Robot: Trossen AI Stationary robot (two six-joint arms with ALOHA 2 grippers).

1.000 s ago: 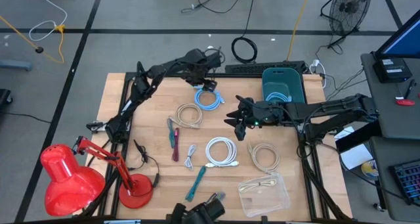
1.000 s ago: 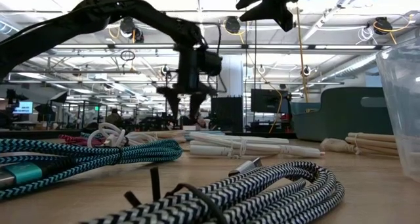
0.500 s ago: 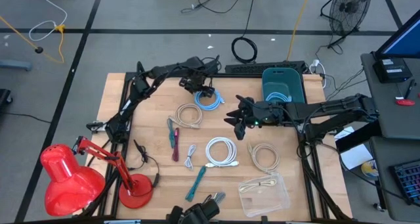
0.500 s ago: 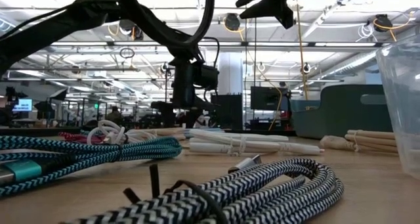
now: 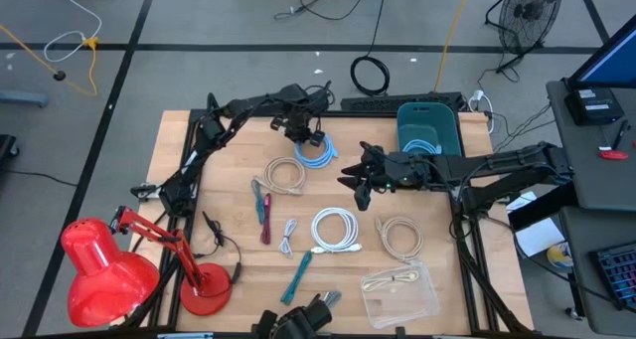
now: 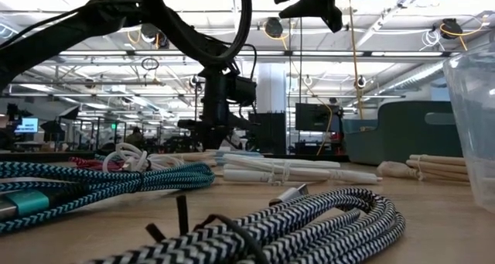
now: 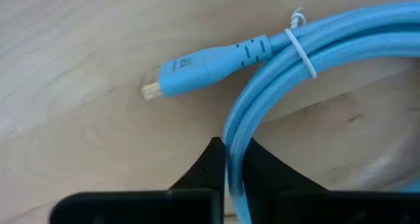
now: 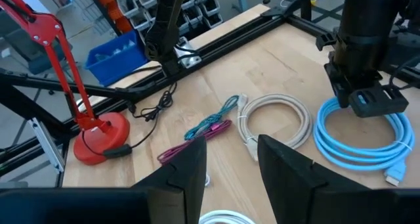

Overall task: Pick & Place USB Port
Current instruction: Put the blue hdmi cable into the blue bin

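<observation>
The left end effector is down on the wooden bench, at the far side. Its two dark fingers are pinched together on the light blue coiled USB cable. The cable lies flat on the bench, and its blue plug with a metal tip rests on the wood beside the coil.

The right end effector hangs in the air above the middle of the bench, just to the right of the blue cable. Its fingers stand a little apart and hold nothing.

A dark teal plastic bin sits at the far right side of the bench. There is another light blue coiled cable inside it. A clear plastic box sits at the near right side, and a beige cable lies in it.

More coils lie on the bench: a cream one, a white one and a tan one. A red desk lamp stands at the near left corner.
</observation>
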